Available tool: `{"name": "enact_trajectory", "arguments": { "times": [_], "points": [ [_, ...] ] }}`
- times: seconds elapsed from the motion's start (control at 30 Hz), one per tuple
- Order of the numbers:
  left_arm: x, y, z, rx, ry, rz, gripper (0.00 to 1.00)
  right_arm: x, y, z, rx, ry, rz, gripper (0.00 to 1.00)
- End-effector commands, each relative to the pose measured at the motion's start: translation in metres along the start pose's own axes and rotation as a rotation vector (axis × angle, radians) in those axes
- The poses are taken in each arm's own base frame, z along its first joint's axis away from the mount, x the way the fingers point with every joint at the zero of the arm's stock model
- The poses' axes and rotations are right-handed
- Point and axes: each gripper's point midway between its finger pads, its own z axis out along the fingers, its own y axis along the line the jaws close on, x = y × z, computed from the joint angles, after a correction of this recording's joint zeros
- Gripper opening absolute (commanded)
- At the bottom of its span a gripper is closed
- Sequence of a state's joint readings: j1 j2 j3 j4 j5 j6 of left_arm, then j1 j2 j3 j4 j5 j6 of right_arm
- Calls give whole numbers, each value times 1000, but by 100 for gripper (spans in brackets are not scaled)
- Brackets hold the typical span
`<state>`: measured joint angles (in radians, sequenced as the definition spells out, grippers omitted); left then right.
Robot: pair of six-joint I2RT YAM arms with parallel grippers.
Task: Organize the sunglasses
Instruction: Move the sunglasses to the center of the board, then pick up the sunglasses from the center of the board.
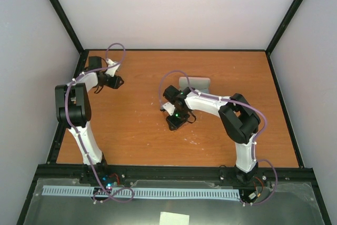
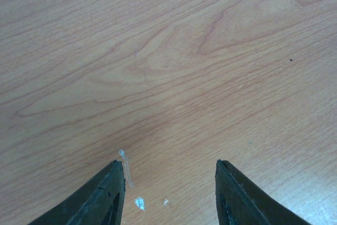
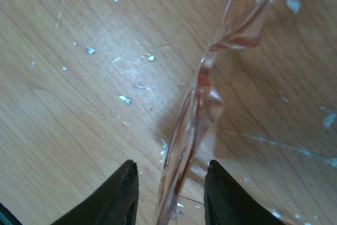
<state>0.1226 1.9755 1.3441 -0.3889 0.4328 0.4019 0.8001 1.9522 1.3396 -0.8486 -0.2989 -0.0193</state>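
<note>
An orange-brown wood-grain table [image 1: 137, 130] sits inside pale walls [image 1: 174, 9] edged by black frame posts [image 1: 63, 14]. White flecks [image 3: 125, 99] dot the wood. The left gripper [image 2: 168, 164] hangs spread wide over bare wood at the far left. Mid-table, near a grey glasses case, the right gripper [image 3: 171, 164] straddles the sunglasses [image 3: 202, 85], seen edge-on; whether it grips them is unclear.

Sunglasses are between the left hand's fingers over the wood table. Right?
Not quite: wrong hand. The sunglasses are between the fingers of the right hand over the wood table, as the right wrist view shows. The left hand has no sunglasses between its fingers.
</note>
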Motion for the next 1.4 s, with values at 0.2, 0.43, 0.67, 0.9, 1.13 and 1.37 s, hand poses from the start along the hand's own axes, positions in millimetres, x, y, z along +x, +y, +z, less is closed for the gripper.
{"name": "enact_trajectory", "arguments": {
  "times": [0.2, 0.43, 0.67, 0.9, 1.13, 1.37],
  "points": [
    [-17, -4, -17, -7, -53, 18, 49, -41, 1, -33, 63, -95, 5, 51],
    [-22, -4, -21, -14, -66, 24, 49, -61, -3, -14, 55, -51, 25, 46],
    [-20, -3, -21, -20, -65, 31, 49, -47, -11, -8, 94, 22, 37, 44],
    [-17, -5, -19, -10, -65, 18, 49, -41, -15, 5, 96, 70, 53, 38],
    [-16, -6, -18, -7, -68, 11, 49, -42, -10, 18, 75, 83, 64, 35],
    [-18, -8, -17, 4, -76, 5, 48, -53, -6, 23, 60, 69, 75, 26]
  ]
}}
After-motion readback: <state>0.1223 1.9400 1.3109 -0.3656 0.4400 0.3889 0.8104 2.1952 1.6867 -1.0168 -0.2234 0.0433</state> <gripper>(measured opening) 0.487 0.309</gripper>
